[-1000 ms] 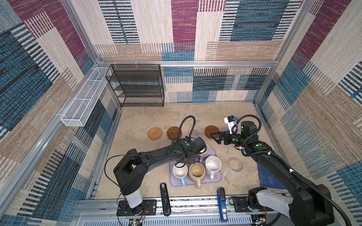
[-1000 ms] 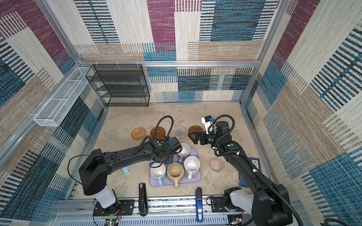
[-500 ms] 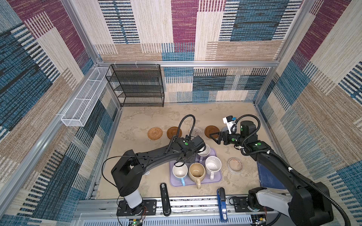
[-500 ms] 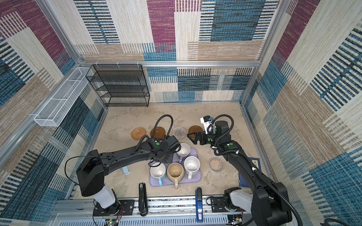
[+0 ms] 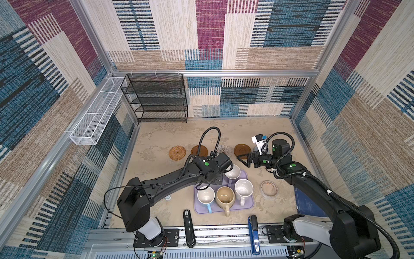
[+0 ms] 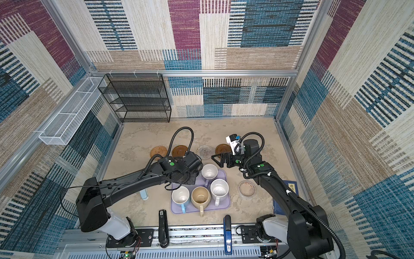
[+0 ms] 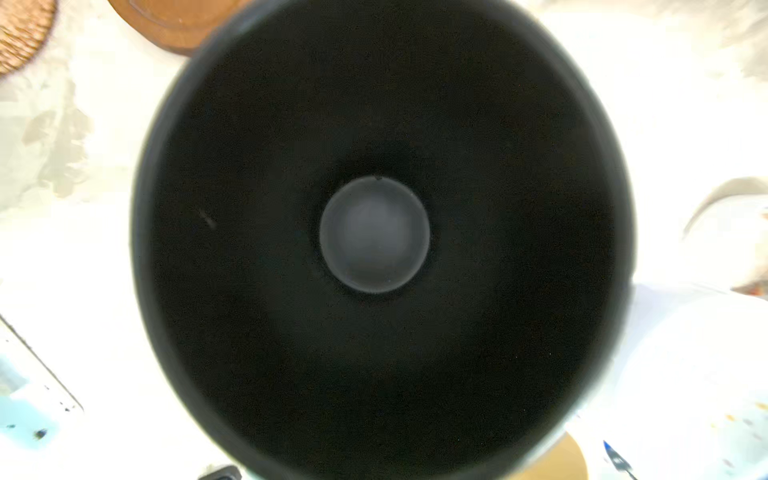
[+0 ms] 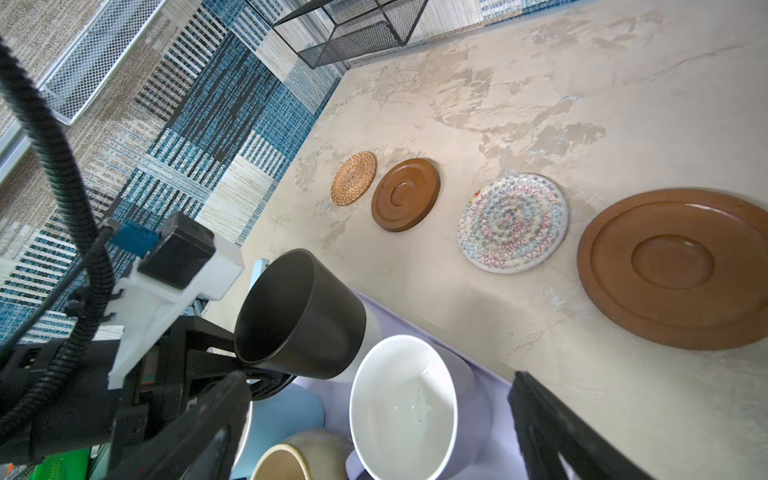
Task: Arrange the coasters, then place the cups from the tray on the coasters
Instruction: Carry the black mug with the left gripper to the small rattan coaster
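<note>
Carrying everything in play, the tabletop (image 5: 156,139) has the lavender tray (image 5: 247,203) on the robot's side, and the row of coasters runs beyond the tray's far edge. Four cups stand on the tray: the lavender mug (image 5: 231,173), the speckled white mug (image 5: 243,189), the beige mug (image 5: 225,197) and the light blue mug (image 5: 205,195). The left arm reaches over the tray's far left corner. Its left pincer (image 8: 226,353) is pressed together on the black mug (image 8: 299,316), apparently at the handle side, though the contact itself is hidden. That mug appears lifted clear of the tray with its mouth up, since the left wrist camera looks straight down its bore. The right pincer (image 5: 243,160) is spread wide and empty, hovering above bare tabletop between the tray and the right brown wooden coaster (image 5: 242,150).

The next move, I judge, turns on one relation: the coasters lie straight ahead of the held mug, farther from the robot. The left brown wooden coaster (image 7: 174,20) is just beyond the mug's rim, and the rattan coaster (image 7: 20,33) is one place further to the left. The lacy coaster (image 8: 513,222) sits to the right, between the two arms. The left arm is the nearer one to the first two, so a short forward carry and a level descent should be enough.
</note>
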Available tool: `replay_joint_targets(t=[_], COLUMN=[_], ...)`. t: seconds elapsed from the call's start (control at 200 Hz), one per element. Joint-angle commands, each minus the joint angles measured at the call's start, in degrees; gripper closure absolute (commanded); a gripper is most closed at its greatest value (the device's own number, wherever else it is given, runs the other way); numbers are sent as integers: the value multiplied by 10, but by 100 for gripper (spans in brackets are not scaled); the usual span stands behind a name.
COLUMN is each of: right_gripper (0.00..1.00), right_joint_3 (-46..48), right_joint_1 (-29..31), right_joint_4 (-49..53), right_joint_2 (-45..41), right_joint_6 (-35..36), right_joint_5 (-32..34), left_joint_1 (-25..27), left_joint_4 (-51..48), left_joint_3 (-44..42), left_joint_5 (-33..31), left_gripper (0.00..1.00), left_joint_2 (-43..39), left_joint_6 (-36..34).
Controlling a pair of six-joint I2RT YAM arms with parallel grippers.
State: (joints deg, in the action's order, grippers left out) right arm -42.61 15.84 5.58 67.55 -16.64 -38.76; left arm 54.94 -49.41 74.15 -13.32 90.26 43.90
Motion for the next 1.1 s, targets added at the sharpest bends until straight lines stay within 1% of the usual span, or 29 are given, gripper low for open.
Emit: replay_joint_targets(t=[0.0,0.235,0.341,0.441,0.516,0.596,0.711,0.836,0.977,1.092], right_gripper=[0,0,0,0,0,0,0,0,0,1], right_joint_3=[-9,-56,-77,-102,-119,-141,-178,-220,-257,-283], right_joint_1=[14,75,97,120,130,140,166,190,208,218], right_joint_4=[-28,-37,-50,-47,-47,-53,-59,-60,-67,-74], right_joint_2=[0,44,64,86,106,129,166,208,260,297], right_joint_6=[-8,-24,-35,-47,-64,-83,-90,-90,-99,-105], right_joint_5=[4,59,75,106,120,116,117,127,124,115], left_joint_1=[-14,-87,-131,-169,-194,-221,-262,-293,-326,-350], left_joint_4=[-2,-7,-8,-3,-5,1,19,39,81,99], left_joint_3=[15,28,28,24,26,23,18,13,1,0], left_joint_5=[-30,-12,2,19,21,28,41,31,51,50], left_gripper=[100,100,100,100,100,100,100,100,100,100], left_joint_2=[-23,-62,-77,-84,-83,-82,-77,-64,-50,-33], left_joint_6=[-34,-93,-116,-143,-162,-178,-196,-218,-239,-243])
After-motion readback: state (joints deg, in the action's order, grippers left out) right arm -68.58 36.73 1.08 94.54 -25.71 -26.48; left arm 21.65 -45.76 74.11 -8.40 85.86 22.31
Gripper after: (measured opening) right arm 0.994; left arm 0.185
